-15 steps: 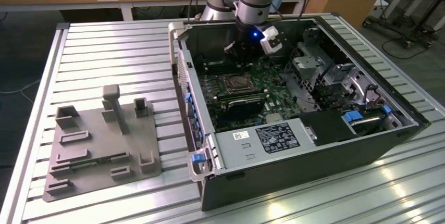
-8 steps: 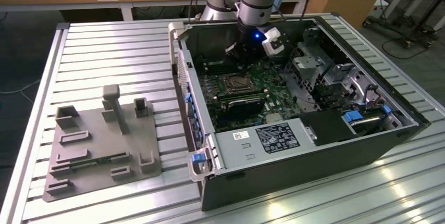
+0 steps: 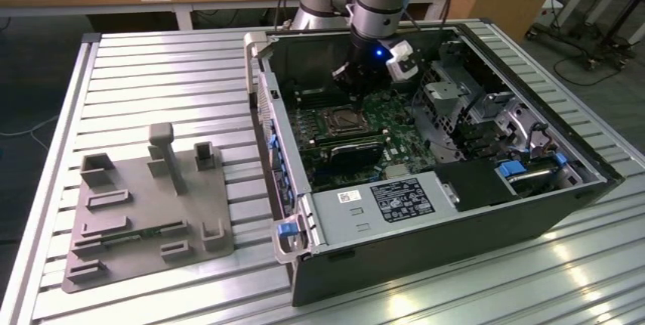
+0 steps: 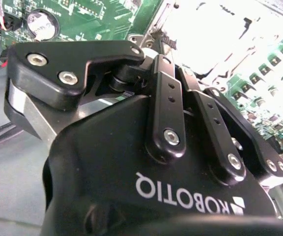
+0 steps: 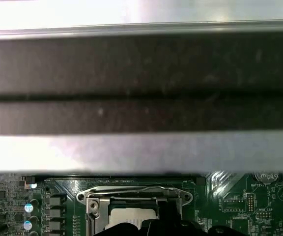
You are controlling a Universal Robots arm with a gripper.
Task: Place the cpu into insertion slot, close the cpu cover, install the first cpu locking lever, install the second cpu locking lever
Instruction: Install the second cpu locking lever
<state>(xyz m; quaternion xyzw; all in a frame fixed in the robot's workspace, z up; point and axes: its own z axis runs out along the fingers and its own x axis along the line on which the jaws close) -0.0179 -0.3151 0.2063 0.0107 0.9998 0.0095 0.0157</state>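
In the exterior view we see even, bright indoor light, with white glare patches on the ribbed metal table (image 3: 484,295) at the lower right of the frame, and deep shadow inside the computer case (image 3: 333,60). In the second wrist view the upper right is blown out to white, while the gripper (image 4: 166,105) sits dark and close. The first wrist view is soft, perhaps from nearness, with a washed-out top band.
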